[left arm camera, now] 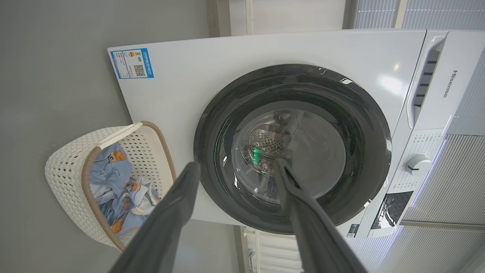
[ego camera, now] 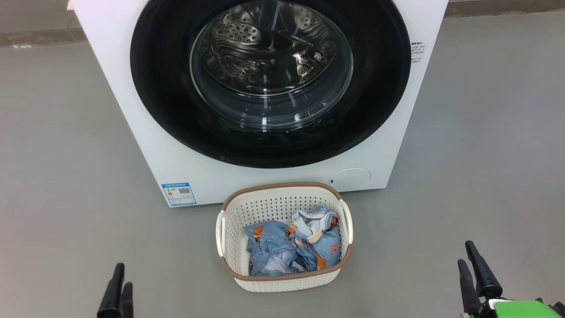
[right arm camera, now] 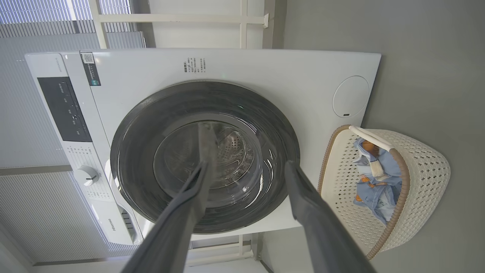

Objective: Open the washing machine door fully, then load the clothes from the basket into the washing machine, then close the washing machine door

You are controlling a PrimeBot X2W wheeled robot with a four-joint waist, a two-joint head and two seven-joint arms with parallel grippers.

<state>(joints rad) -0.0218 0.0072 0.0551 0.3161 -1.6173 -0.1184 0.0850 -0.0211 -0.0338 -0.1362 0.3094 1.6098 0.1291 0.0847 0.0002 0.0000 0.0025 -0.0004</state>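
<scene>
Head view, left to right: left claw (ego camera: pixel 122 279) sits at the lower left edge over bare grey floor (ego camera: pixel 57 168), fingers pointing up, grasping nothing. The two fingers look nearly stacked from this angle, but the left wrist view shows the left claw (left arm camera: pixel 237 163) released, with a clear gap between its fingers and the door glass visible through that gap. Next, a blue sticker (ego camera: pixel 178 193) is low on the left of the washing machine (ego camera: pixel 110 53), a white front-loader standing on the floor. The washing machine door (ego camera: pixel 154 92) is shut, its glossy black ring flush against the front panel. The bulging glass window (ego camera: pixel 271 66) is at the centre, and the perforated steel drum (ego camera: pixel 240 31) is visible through it. The basket (ego camera: pixel 227 221) is on the floor just in front of the machine, roughly centred below the door; whether its far rim touches the panel cannot be told. It is cream with perforations, a brown rim, and a handle on each side. The clothes (ego camera: pixel 293 243) lie bundled inside it across most of its width, light blue with orange and white patches, none hanging over the rim. The round flap (ego camera: pixel 351 179) is low on the machine's right, just above the basket's right corner. Right claw (ego camera: pixel 465 252) is at the lower right, well clear of the basket, with a green housing (ego camera: pixel 516 309) behind it. The right wrist view shows the right claw (right arm camera: pixel 246 165) released and empty, aimed at the door with the basket off to one side. A control knob (right arm camera: pixel 86 175) is on the top panel.
</scene>
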